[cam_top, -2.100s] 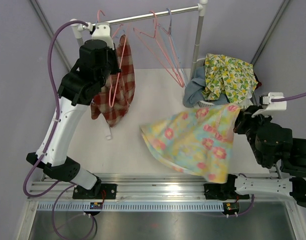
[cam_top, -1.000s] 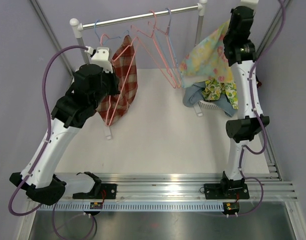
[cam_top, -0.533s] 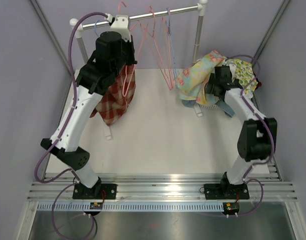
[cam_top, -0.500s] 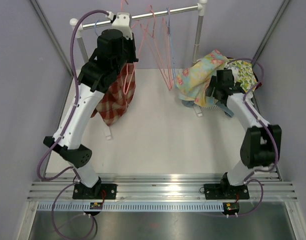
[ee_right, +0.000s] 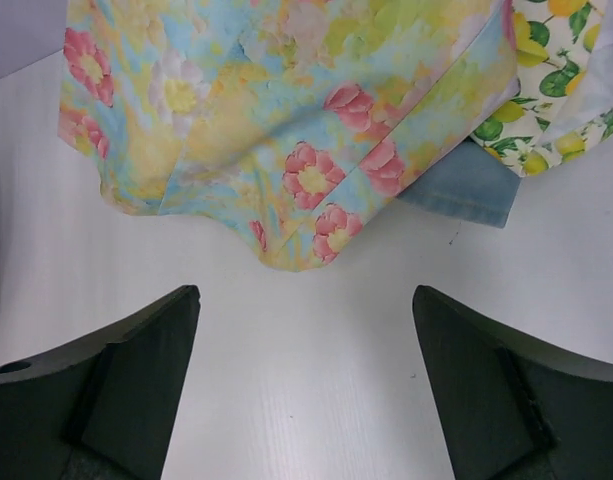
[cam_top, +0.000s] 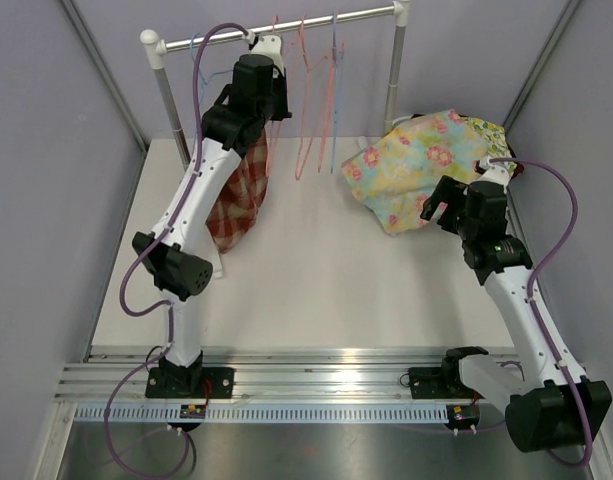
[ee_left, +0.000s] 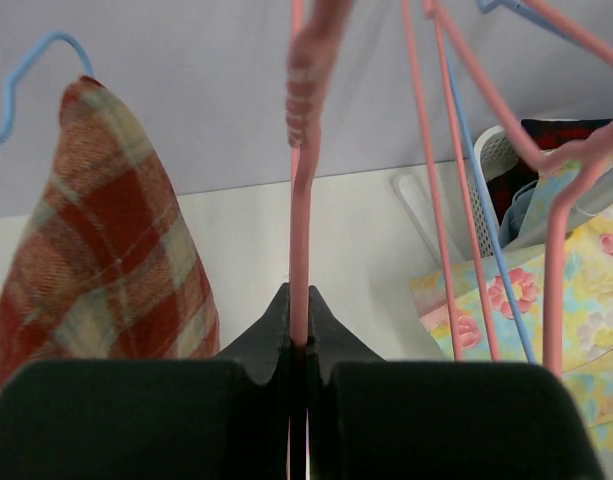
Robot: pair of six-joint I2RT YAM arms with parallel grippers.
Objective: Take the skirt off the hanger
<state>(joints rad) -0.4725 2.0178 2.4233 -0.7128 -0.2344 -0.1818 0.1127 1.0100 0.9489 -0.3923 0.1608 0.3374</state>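
nearest to me, the right gripper (ee_right: 306, 300) hangs over the white table (ee_right: 316, 400), its jaws spread wide with nothing between them. the floral skirt (ee_right: 276, 90) lies just beyond its fingertips, not touching them, with its near hem resting on the table. the skirt is off any hanger. it is heaped below the right end of the clothes rail (cam_top: 286, 27), draped over a blue denim piece (ee_right: 466, 185) and next to a lemon-print cloth (ee_right: 556, 90).

farther back, up close under the rail and left of its middle, the left gripper (ee_left: 298, 310) is pinched tight on the thin shaft of a pink hanger (ee_left: 301, 200) that runs up toward the rail. a red plaid garment (ee_left: 96, 250) hangs just to the left of that gripper, with a blue hook (ee_left: 16, 90) showing by its top. more pink and blue hangers (cam_top: 321, 90) dangle from the rail's middle. the skirt is well apart from this gripper, off toward the rail's right end.
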